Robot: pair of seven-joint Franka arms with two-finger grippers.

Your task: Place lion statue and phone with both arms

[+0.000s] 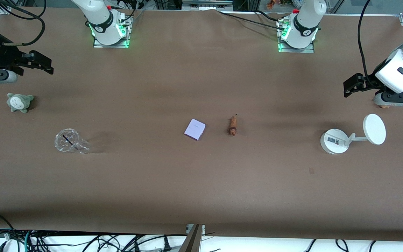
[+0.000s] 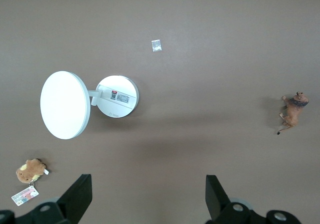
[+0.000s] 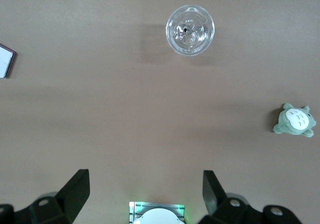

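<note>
Lying mid-table, phone beside lion statue; left tool and right tool spread apart.

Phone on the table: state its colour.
The phone is pale lavender with darker purple edges, clearest in the front view.

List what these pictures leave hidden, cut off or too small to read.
- Brown plush: front view, mostly hidden under the left gripper; only a sliver shows.
- Phone: right wrist view, cut by the picture's edge.
- Right gripper: front view, its arm runs off the edge.
- White stand: its label is too small to read in any view.
- Lion statue: front view, face too small.
</note>
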